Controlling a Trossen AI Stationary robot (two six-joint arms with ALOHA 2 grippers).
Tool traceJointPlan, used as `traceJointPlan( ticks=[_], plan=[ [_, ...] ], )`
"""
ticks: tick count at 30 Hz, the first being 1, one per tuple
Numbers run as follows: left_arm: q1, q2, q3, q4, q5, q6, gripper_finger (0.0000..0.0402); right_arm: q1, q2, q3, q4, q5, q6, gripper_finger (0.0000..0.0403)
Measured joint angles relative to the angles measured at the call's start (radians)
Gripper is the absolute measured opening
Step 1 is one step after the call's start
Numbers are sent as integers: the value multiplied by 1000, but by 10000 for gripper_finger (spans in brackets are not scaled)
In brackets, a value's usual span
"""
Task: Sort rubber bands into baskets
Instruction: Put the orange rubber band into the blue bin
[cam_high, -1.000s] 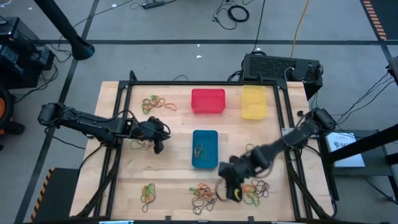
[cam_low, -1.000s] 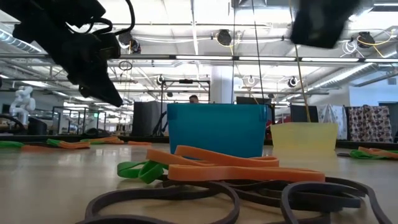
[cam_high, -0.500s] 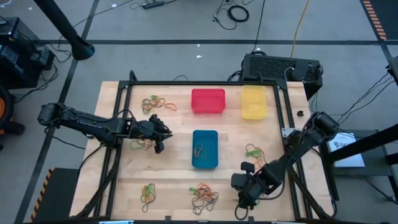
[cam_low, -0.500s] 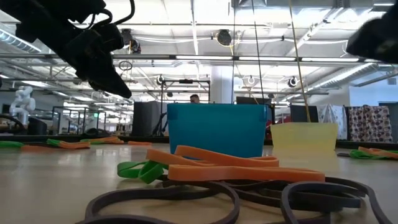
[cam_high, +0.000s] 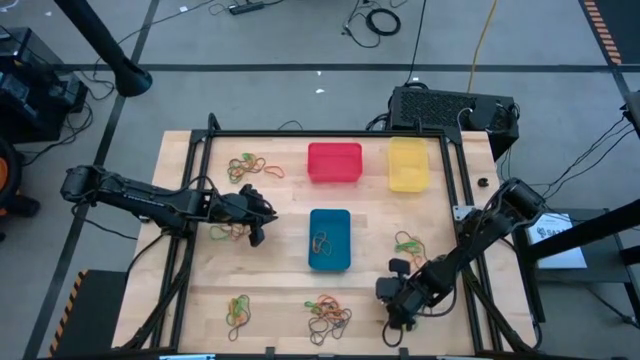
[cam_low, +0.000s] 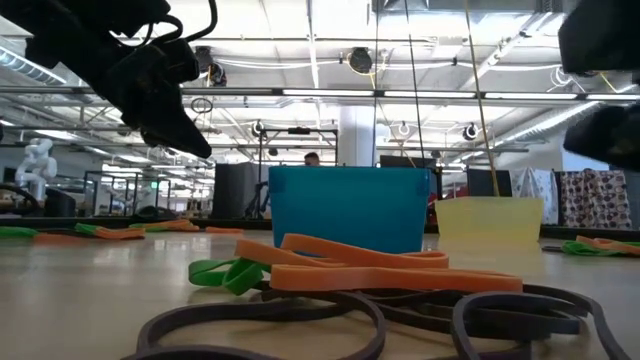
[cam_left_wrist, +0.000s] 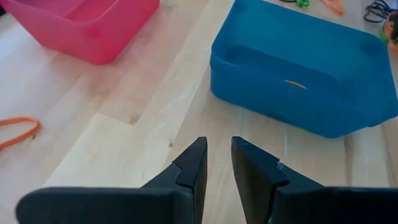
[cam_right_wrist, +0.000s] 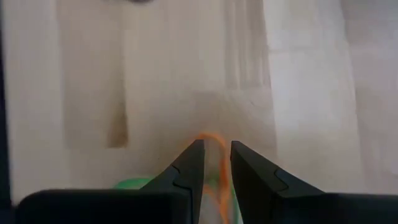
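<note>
Near the front edge, the right gripper hovers over an orange band with narrow, part-open jaws. Bands are light, limp and stretchy; grip 1 strand. The left gripper, narrow and empty, waits beside the blue basket.

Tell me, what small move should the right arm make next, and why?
Probably lower a little and close on the band below. The right pincer sits near the table's front edge with an orange rubber band showing between its fingers, not yet pinched. Which basket orange belongs in is unclear, though the blue basket already holds bands.
</note>
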Motion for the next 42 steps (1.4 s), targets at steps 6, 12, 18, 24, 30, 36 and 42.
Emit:
traceJointPlan(
  ticks=[6, 12, 18, 24, 30, 36, 42],
  plan=[
    [0, 0, 0, 0, 2, 0, 79, 0, 0, -53, 67, 0, -4, 73],
    [0, 0, 0, 0, 3, -1, 79, -2, -2, -84, 119, -51, -11, 63],
    [0, 0, 0, 0, 3, -4, 79, -3, -6, -66, 111, -29, 10, 6],
    [0, 0, 0, 0, 3, -4, 79, -22, -7, 17, 71, 8, -26, 2],
    [0, 0, 0, 0, 3, -3, 79, -24, -7, 169, -73, 7, -68, 1],
    [0, 0, 0, 12, -1, -1, 79, -30, -7, 341, -241, 97, -197, 1],
    [0, 0, 0, 77, 11, -48, 79, -114, -8, 402, -278, 296, -415, 0]
  ],
)
